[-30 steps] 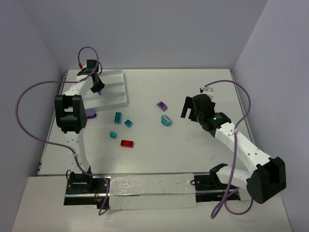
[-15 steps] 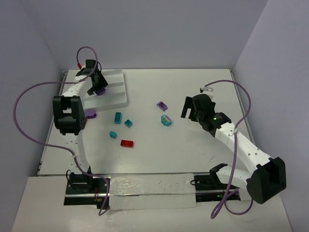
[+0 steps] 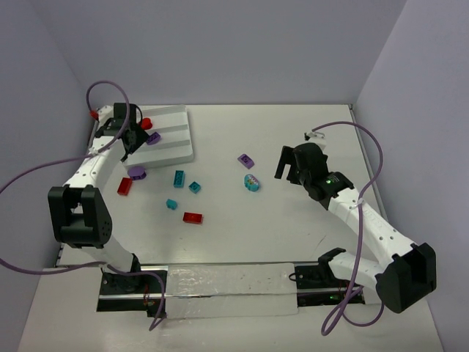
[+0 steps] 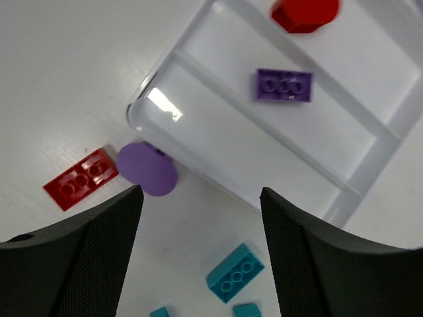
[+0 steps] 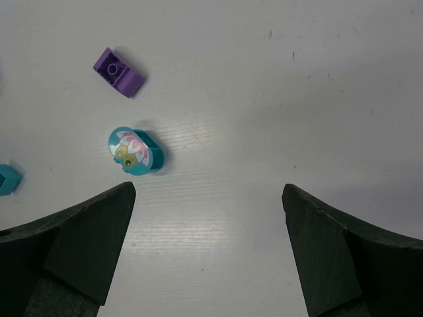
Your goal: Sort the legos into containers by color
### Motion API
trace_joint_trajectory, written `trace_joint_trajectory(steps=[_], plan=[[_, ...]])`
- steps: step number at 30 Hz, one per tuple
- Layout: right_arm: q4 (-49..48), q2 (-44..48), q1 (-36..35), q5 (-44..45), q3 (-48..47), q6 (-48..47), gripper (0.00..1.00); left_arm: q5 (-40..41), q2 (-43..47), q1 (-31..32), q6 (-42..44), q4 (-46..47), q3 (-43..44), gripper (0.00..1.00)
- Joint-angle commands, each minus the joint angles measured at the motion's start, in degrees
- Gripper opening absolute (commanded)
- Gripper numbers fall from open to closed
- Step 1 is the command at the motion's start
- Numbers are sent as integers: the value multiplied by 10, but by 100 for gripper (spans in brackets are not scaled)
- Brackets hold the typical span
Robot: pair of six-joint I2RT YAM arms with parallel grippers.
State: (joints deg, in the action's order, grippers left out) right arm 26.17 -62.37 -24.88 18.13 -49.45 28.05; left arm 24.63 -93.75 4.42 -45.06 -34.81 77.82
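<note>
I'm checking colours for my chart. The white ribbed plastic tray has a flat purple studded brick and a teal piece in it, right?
Not quite. The white ribbed plastic tray does hold the flat purple studded brick, but the other thing in it is a red plastic piece, not teal. The left wrist view shows it.

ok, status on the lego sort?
Left fingers open, empty, above tray corner. Right fingers open, empty, near teal rounded piece. Purple brick, red piece in tray, separate compartments. Nothing blocking.
</note>
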Motion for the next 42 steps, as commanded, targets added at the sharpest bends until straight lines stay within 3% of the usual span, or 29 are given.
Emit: trace_joint_trajectory(steps=[1, 7, 21, 42], plan=[[-18, 15, -5, -2, -11, -3, 100, 36, -18, 0, -99, -43, -35, 83], [-12, 23, -4, 8, -9, -8, 100, 36, -26, -3, -151, -10, -68, 85], [-12, 15, -5, 8, -2, -8, 100, 38, -71, -18, -209, 18, -84, 70], [-4, 20, -5, 11, 3, -12, 100, 16, -114, -32, -226, 76, -125, 74]])
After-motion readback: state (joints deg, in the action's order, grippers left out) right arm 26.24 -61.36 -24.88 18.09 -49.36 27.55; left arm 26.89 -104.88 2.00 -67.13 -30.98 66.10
